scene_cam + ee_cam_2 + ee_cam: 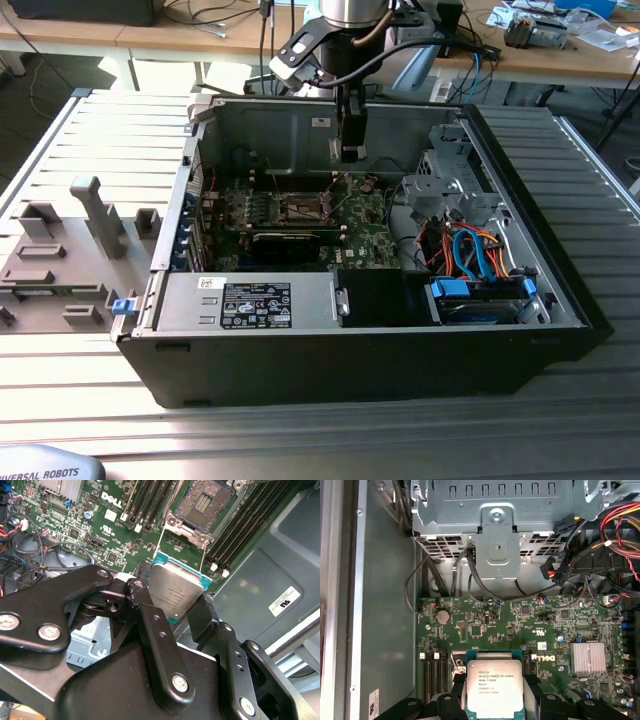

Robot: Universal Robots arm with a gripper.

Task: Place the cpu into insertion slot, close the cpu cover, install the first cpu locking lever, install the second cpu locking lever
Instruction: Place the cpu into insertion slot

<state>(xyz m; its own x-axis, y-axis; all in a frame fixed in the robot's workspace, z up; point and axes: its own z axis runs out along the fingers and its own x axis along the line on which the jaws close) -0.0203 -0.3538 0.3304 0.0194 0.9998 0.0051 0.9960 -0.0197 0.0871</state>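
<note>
In the exterior view my end effector (350, 150) hangs inside the open computer case (300, 370), above the motherboard (365, 225) and near the insertion slot (300, 208). In the second wrist view it is clamped on the cpu (175, 592) by its edges, apart from the slot (202, 502), whose pin field lies bare. I judge nothing is seated yet, and the closing and both levers are left. In the first wrist view the cpu (494, 687) sits between the fingers (451, 705), silver top showing.

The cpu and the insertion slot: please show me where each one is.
cpu (494, 687): first wrist view, middle of its silver metal top.
insertion slot (203, 502): second wrist view, middle of its open contact area.
</note>
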